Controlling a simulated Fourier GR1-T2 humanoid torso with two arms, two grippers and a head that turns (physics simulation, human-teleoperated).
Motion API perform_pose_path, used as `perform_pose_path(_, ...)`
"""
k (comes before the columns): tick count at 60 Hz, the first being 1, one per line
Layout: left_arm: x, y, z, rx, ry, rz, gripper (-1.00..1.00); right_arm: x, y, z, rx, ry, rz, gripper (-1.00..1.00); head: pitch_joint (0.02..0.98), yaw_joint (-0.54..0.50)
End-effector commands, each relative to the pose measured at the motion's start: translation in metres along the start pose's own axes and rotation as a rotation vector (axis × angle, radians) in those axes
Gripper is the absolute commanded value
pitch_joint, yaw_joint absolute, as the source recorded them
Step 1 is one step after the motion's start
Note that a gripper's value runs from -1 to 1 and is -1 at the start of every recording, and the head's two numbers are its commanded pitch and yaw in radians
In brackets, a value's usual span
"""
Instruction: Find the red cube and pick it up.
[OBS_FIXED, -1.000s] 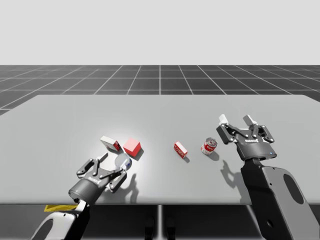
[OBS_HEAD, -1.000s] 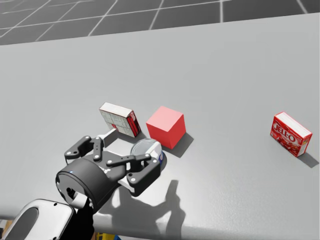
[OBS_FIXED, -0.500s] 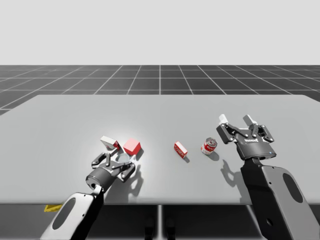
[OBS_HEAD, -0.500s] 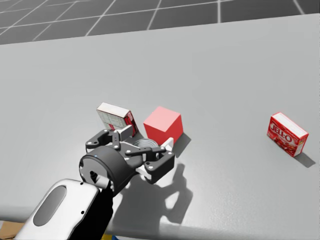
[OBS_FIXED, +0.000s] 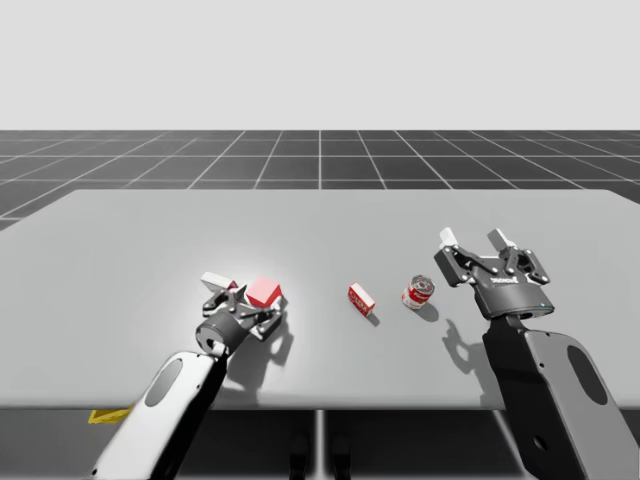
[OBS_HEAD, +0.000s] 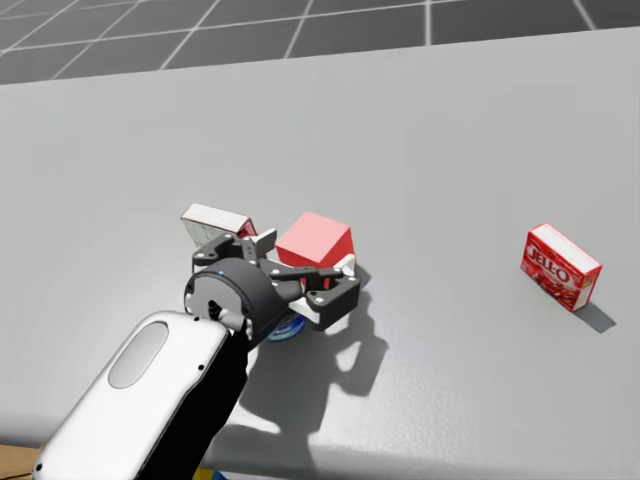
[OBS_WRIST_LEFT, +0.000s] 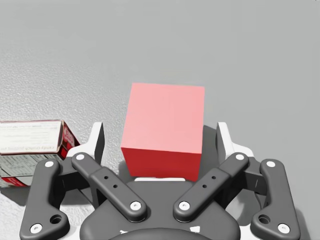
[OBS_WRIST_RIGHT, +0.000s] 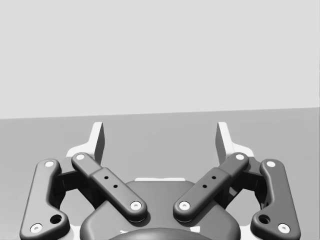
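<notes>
Left hand (OBS_WRIST_LEFT: 160, 137) spread wide, straddling red cube (OBS_WRIST_LEFT: 165, 117), seemingly no contact either side.

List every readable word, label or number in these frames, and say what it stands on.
Small red box: white brand lettering on its face, not read off here.
Red and white can: label too small to read.
White and red box: fine print, too blurred to read.
Red cube: no print.
</notes>
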Motion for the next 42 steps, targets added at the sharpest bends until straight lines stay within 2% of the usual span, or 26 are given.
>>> perform_pose_path(1,-0.003,0.002,-0.013,0.008,0.029,-0.002,-1.00,0.000,-0.001,0.000,-0.001,-0.001,0.002,-1.00,0.805,0.22)
perform_pose_path(7,-0.005,0.002,-0.016,0.000,0.042,0.022,-1.00,0.000,-0.001,0.000,0.001,-0.002,0.003,-1.00,0.803,0.22)
perform_pose_path(13,-0.006,0.001,-0.018,-0.009,0.046,0.017,-0.98,0.000,-0.001,0.000,0.000,-0.003,0.002,-1.00,0.800,0.22)
perform_pose_path(14,-0.007,0.001,-0.018,-0.007,0.046,0.016,-0.82,0.000,-0.001,0.000,0.000,-0.003,0.002,-1.00,0.800,0.22)
perform_pose_path(15,-0.007,0.000,-0.018,-0.009,0.047,0.020,-0.44,0.000,-0.001,0.000,0.000,-0.003,0.002,-1.00,0.799,0.22)
perform_pose_path(16,-0.009,0.000,-0.019,-0.018,0.053,0.025,0.63,0.000,-0.001,0.000,0.000,-0.003,0.002,-1.00,0.799,0.21)
perform_pose_path(18,-0.009,0.000,-0.019,-0.021,0.058,0.024,0.92,0.000,-0.001,0.000,0.000,-0.003,0.001,-1.00,0.798,0.21)
perform_pose_path(21,-0.011,-0.001,-0.018,-0.023,0.063,0.021,1.00,0.000,-0.001,0.000,0.000,-0.003,0.001,-1.00,0.794,0.21)
perform_pose_path(29,-0.012,-0.002,-0.016,-0.035,0.063,0.013,1.00,0.001,-0.001,0.000,-0.002,-0.004,0.000,-1.00,0.773,0.22)
perform_pose_path(42,-0.015,-0.003,-0.017,-0.041,0.065,0.008,1.00,0.000,-0.001,0.000,-0.003,-0.001,0.002,-1.00,0.599,0.24)
